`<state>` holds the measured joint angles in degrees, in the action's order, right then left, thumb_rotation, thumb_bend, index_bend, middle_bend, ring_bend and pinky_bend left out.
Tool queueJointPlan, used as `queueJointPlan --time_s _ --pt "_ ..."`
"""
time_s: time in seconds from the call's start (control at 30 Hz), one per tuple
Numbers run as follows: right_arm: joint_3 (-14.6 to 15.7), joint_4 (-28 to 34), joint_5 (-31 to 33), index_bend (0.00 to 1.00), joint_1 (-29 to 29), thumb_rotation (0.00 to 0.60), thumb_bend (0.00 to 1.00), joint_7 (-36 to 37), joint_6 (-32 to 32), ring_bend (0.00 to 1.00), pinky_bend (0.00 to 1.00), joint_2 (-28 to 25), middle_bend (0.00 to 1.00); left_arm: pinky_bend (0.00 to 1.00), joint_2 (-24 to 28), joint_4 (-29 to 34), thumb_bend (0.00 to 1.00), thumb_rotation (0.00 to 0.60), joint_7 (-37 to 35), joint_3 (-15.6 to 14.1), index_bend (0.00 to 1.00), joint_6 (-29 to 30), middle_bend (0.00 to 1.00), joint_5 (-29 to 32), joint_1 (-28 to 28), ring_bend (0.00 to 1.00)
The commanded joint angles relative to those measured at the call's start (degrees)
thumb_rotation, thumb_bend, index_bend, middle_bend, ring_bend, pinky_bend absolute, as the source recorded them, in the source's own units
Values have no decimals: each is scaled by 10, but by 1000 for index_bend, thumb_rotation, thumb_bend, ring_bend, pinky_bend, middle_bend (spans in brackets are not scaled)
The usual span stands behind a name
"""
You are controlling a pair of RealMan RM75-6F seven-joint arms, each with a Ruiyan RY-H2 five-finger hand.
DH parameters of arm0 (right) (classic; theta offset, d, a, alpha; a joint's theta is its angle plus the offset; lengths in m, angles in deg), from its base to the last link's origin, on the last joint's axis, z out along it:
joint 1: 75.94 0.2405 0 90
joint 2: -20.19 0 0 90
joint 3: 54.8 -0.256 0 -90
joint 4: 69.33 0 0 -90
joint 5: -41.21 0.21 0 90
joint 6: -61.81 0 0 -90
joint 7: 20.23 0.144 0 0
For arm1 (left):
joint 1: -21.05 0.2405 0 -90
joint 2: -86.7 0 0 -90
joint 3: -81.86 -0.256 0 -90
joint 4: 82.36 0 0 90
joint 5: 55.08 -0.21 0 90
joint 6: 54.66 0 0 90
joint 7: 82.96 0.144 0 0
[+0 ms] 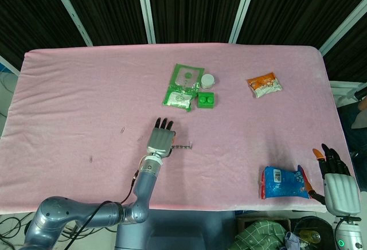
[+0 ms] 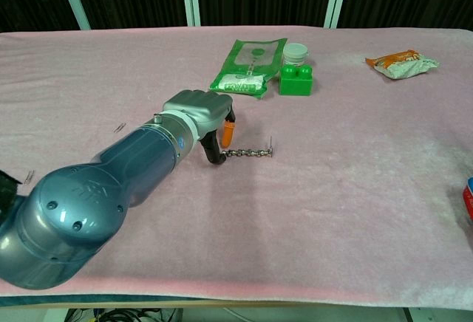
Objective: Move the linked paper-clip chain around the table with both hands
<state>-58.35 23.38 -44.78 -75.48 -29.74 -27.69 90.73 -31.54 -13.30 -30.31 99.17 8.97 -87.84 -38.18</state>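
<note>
The paper-clip chain (image 2: 247, 152) lies stretched in a short line on the pink tablecloth (image 2: 332, 211), a little left of the table's middle, running left to right with its right end clip standing up. The left hand (image 2: 201, 112) sits at the chain's left end, palm down, fingers curled downward; the dark thumb and an orange-tipped finger (image 2: 228, 128) come down at that end link, and they seem to pinch it, though the contact itself is too small to make out for certain. From the head view the same hand (image 1: 160, 141) shows its back, fingers pointing to the far side.

The right hand (image 1: 335, 182) hangs off the near right corner of the table, fingers apart and holding nothing, just right of a blue snack packet (image 1: 283, 182).

Farther back, beyond the chain, lie a green wet-wipe packet (image 2: 251, 67), a green toy brick (image 2: 295, 81) and a small white jar (image 2: 296, 52) just behind it. An orange-and-white snack packet (image 2: 400, 63) lies at the far right. Two loose paper clips (image 1: 122, 130) (image 1: 90, 159) lie on the cloth to the left.
</note>
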Motion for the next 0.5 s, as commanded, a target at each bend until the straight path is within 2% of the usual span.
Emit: queueJointPlan --time_s 0.03,0.5 --pt "0 0 0 133 0 600 161 -1 0 4 193 0 0 0 -2 -1 311 600 -1 2 565 -2 126 0 1 0" --pt "0 0 -1 135 0 600 161 -1 1 4 193 1 0 0 -11 -12 314 600 10 6 524 -7 121 -1 2 0"
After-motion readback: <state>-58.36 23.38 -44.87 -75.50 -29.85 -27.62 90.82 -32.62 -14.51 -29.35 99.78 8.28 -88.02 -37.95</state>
